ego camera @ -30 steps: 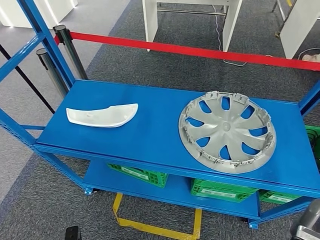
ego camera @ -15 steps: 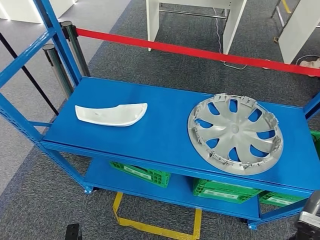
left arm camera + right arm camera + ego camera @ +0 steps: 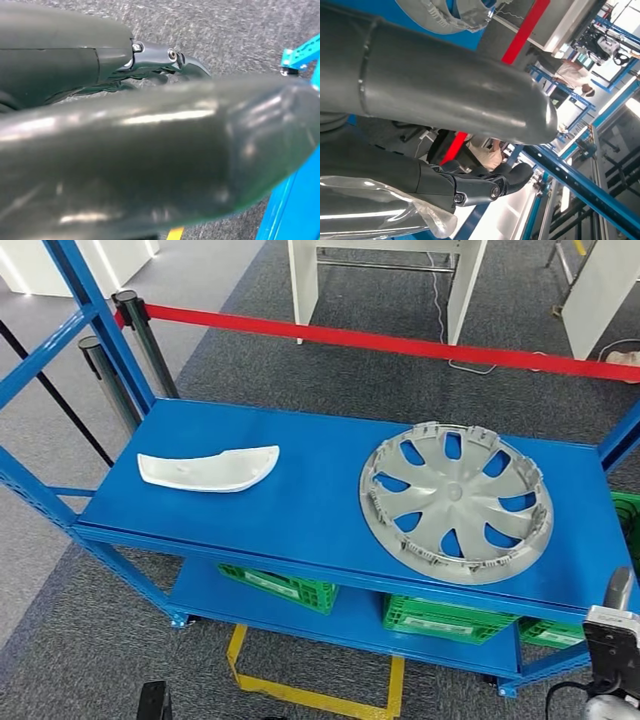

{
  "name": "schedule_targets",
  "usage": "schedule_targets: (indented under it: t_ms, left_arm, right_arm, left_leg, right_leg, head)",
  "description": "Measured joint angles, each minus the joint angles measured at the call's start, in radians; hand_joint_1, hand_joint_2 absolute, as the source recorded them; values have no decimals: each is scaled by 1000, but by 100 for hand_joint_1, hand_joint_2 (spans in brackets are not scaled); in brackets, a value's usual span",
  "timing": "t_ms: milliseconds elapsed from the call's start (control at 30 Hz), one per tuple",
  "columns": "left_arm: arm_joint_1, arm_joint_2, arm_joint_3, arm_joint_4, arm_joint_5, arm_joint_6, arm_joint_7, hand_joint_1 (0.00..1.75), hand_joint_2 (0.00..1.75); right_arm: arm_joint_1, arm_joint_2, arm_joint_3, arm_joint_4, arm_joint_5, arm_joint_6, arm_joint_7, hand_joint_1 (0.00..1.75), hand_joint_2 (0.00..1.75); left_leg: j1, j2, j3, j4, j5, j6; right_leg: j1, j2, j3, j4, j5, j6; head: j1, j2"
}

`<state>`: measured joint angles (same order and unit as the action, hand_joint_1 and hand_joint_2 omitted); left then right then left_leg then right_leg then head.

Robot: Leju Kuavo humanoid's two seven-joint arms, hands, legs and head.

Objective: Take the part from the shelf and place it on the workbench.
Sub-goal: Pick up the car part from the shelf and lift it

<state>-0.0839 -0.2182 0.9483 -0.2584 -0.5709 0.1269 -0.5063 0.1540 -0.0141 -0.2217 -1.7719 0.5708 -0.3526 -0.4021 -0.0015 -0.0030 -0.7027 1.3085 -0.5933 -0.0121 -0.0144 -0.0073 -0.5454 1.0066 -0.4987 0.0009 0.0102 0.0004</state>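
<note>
A white curved trim part (image 3: 207, 468) lies flat on the left of the blue shelf's top board (image 3: 317, 500). A silver hubcap (image 3: 455, 502) lies on the right of the same board, and its rim (image 3: 444, 15) also appears in the right wrist view. My right arm (image 3: 615, 640) comes up at the lower right, below the shelf's front edge and short of the hubcap. My right hand (image 3: 433, 100) holds nothing, with its dark fingers (image 3: 490, 185) stretched apart from the thumb. My left hand (image 3: 151, 150) hangs over the carpet beside the shelf frame (image 3: 302, 55), empty, its fingers (image 3: 170, 55) extended.
A red barrier belt (image 3: 377, 340) on dark posts (image 3: 143, 340) runs behind the shelf. Green crates (image 3: 438, 620) sit on the lower board. Yellow tape (image 3: 302, 695) marks the carpet in front. White table legs (image 3: 302, 280) stand beyond the belt. A person (image 3: 573, 75) stands far off.
The camera has swayed, shifting the whole scene slightly. My right arm has risen higher into the lower right corner. Both parts lie as before.
</note>
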Motion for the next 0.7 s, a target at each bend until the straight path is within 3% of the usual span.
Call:
schedule_targets:
  t_ms: [33,100,133,200,300,367,433,467,500,533,633,700]
  left_arm:
    - [0,0,0,0,0,0,1,0,0]
    - [0,0,0,0,0,0,2,0,0]
    - [-1,1,-1,0,0,0,2,0,0]
    - [-4,1,-1,0,0,0,2,0,0]
    - [-5,1,-2,0,-1,0,4,0,0]
    - [-8,1,-3,0,-2,0,8,0,0]
    - [-9,0,-6,0,-7,-1,13,0,0]
    - [-8,0,-7,1,-10,-2,17,0,0]
    - [-8,0,-8,1,-13,-3,20,0,0]
    - [-8,0,-9,2,-16,-3,23,0,0]
    - [-10,-2,-15,3,-25,-7,30,0,0]
    - [-13,-3,-21,3,-32,-9,36,0,0]
  right_arm:
    - [-2,-2,0,4,0,0,0,0,0]
    - [-7,-7,2,9,3,0,1,0,0]
    - [-10,-11,4,11,8,0,3,0,0]
    - [-21,-22,13,17,23,-1,14,0,0]
    - [-50,-46,38,30,57,0,39,0,0]
    - [-70,-65,61,39,80,9,53,0,0]
    - [-84,-86,90,51,94,34,56,0,0]
    - [-87,-96,107,57,96,49,54,0,0]
    - [-90,-105,124,61,96,64,50,0,0]
    - [-95,-112,142,65,95,76,45,0,0]
    - [-123,-127,201,74,94,99,35,0,0]
    - [-149,-130,247,85,109,103,37,0,0]
  left_leg:
    - [0,0,13,-27,25,3]
    - [-2,0,73,-158,98,14]
    - [-4,0,103,-223,120,19]
    - [-7,0,128,-285,129,27]
    - [-6,1,128,-299,131,37]
    - [-3,1,130,-307,136,46]
    - [-3,1,130,-307,137,50]
    - [-3,1,129,-307,136,51]
    - [-3,1,129,-307,136,51]
    - [-3,0,130,-306,136,51]
    - [-5,0,132,-302,132,44]
    - [-8,0,127,-297,131,34]
  right_leg:
    - [0,0,1,0,0,0]
    - [1,1,4,0,-1,1]
    - [3,2,4,1,-2,3]
    - [6,2,-1,2,-1,11]
    - [4,3,-10,4,-5,29]
    - [3,4,-40,64,-44,37]
    - [2,5,-103,196,-105,43]
    - [2,5,-132,253,-122,45]
    - [2,5,-148,280,-122,47]
    - [2,4,-144,267,-101,48]
    - [0,5,-56,77,-4,47]
    - [1,8,-21,8,11,39]
  head:
    - [0,0]
    - [0,0]
    - [0,0]
    - [1,0]
    - [1,0]
    - [4,0]
    - [6,0]
    - [6,0]
    - [6,0]
    - [6,0]
    - [6,0]
    - [5,0]
